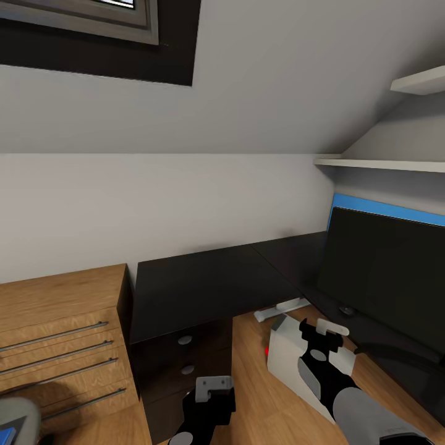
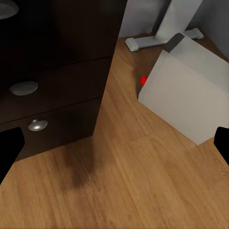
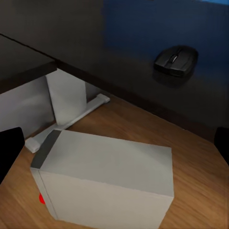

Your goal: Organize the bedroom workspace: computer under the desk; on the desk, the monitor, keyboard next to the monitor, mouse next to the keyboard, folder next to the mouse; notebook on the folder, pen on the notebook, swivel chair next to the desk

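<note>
L-shaped desk (image 1: 204, 284) with a glossy black top, set into the corner under sloped grey walls; white leg with a flat foot (image 1: 281, 309) on the light wood floor (image 1: 247, 358). Black drawer unit (image 1: 182, 364) beneath the near wing, round silver knobs on its fronts. Light-wood drawer chest (image 1: 59, 334) with long metal handles just left of the desk's left end, a narrow gap between. Wide black monitor (image 1: 386, 278) on the right wing of the desk, blue wall panel (image 1: 389, 207) behind it, two white shelves (image 1: 377, 164) above. Corner of a skylight (image 1: 80, 18) at the top of the head view.

Light grey computer (image 1: 287, 358) on the floor in the angle of the desk, near the white foot, partly out from under the top; red dot at one lower corner, dark strip along one end. No readable writing, label or brand anywhere.

Small dark mouse (image 3: 175, 60) on the desk top, also seen from the head camera at the foot of the monitor.

Right gripper (image 1: 320, 337) above the computer, jaws spread wide, nothing between them, touching nothing. Left gripper (image 1: 213, 389) in front of the drawer unit over bare floor, fingertips (image 2: 9, 145) far apart at the edges of its wrist view, holding nothing.
</note>
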Tool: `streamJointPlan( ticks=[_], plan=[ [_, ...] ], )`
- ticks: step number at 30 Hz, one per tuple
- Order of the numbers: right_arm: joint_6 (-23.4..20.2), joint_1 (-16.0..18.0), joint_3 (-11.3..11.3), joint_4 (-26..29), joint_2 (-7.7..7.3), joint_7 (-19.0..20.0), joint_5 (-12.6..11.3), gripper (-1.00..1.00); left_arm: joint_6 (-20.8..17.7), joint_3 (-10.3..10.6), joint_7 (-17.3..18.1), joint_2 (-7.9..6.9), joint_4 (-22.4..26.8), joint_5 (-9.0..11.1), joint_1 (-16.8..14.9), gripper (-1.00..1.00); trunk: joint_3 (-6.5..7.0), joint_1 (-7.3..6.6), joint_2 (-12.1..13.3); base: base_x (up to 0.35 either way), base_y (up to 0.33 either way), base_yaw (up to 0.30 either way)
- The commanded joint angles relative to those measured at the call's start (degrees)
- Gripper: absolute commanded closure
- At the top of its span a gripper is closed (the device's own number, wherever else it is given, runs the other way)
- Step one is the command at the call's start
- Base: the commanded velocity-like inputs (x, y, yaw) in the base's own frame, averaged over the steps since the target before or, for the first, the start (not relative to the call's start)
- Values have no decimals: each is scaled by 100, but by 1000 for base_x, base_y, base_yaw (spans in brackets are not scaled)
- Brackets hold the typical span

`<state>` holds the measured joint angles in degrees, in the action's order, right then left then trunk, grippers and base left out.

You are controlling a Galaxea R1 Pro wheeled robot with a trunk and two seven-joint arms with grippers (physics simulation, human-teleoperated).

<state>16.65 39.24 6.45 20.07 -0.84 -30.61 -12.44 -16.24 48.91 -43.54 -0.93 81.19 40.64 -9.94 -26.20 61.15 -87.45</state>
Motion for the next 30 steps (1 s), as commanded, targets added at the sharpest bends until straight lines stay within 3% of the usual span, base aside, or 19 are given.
streamJointPlan(
  ticks=[1, 8, 13, 19, 30],
  plan=[
    [31, 5, 49, -3, -5, -30, -55, -100, -19, 13, -41, -4, 7, 23, -8, -100, -7, 0, -4, 0, 0, 0],
    [21, 5, 47, -7, -7, -197, -34, -100, -19, 13, -41, -4, 3, 23, -8, -100, -7, 0, -4, 0, 0, 0],
    [0, 5, 42, 2, -12, -711, -32, -100, -19, 16, -41, -4, 2, 23, -8, -100, -7, 0, -4, 0, 0, 0],
    [-6, 8, 43, 2, -13, -819, -31, -100, -19, 21, -41, -4, 2, 23, -8, -100, -7, 0, -4, 30, 0, 0],
    [-26, 13, 41, -8, -21, -840, -36, -100, -19, 22, -41, -4, 2, 23, -8, -100, -7, 0, -4, 231, 0, 0]
  ],
)
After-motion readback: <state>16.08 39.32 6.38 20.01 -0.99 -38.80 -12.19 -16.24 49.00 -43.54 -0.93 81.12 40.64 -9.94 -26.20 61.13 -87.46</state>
